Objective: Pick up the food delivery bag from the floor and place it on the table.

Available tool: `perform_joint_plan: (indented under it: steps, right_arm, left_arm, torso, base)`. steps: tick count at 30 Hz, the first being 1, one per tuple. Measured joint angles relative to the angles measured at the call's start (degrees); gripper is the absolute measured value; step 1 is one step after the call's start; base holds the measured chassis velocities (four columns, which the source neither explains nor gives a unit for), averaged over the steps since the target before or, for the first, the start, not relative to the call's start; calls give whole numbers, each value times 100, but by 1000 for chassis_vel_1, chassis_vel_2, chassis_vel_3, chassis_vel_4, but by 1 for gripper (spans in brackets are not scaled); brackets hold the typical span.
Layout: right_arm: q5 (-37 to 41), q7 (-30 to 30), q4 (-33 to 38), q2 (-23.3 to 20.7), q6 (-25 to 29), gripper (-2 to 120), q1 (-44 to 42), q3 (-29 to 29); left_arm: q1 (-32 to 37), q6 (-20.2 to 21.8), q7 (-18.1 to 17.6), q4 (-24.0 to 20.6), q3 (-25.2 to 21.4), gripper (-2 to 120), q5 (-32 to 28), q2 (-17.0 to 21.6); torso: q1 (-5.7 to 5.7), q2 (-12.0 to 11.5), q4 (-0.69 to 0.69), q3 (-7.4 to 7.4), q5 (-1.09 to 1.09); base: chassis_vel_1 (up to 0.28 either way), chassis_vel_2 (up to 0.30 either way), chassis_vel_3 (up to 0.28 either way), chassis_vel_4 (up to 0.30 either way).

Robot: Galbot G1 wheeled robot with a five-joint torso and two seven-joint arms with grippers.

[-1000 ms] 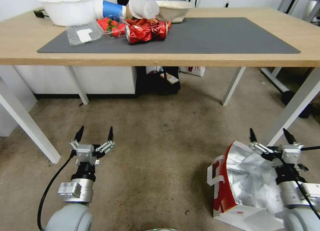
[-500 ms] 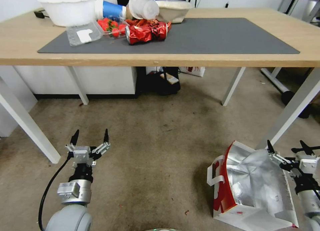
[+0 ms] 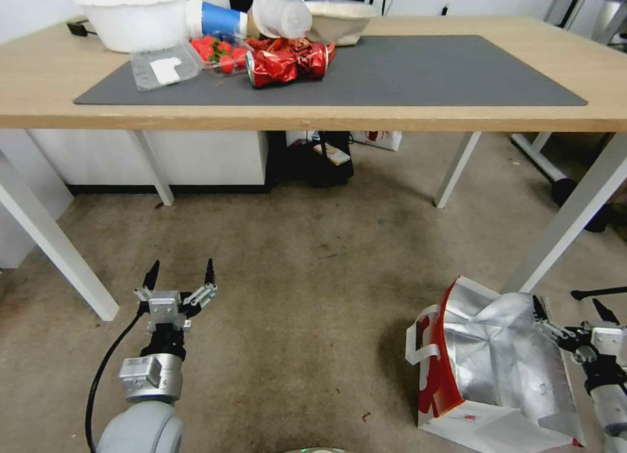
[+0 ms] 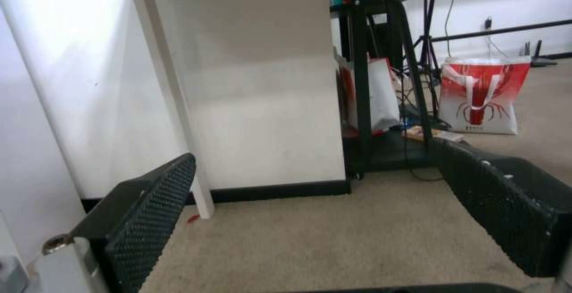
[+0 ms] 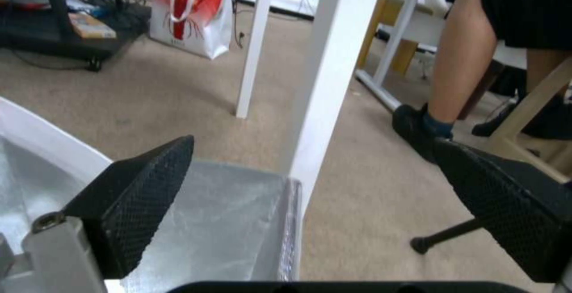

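The room is evenly and brightly lit from overhead. The table (image 3: 457, 117) casts a soft shadow onto the carpet (image 3: 313, 290) beneath it. The foil lining of the bag (image 3: 496, 368) throws bright glare. Straight lines bow toward the edges of the head view. Both wrist views are soft, and the nearby fingertips (image 4: 143, 212) appear blurred. The white panel (image 4: 262, 83) is washed out.

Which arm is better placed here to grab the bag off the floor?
The right. The right gripper is open with one finger over the food delivery bag's far rim. The left gripper, also open, hangs over bare floor, well away from the bag.
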Motion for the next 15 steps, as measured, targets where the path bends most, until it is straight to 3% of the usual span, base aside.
perform_joint_plan:
  steps: [15]
  right_arm:
    - [47,72,-399,-156,-121,99,240,-233]
  left_arm:
    - [35,-109,90,-7,18,91,107,-44]
  torso:
    - [1,2,0,0,0]
  base:
    - [0,0,0,0]
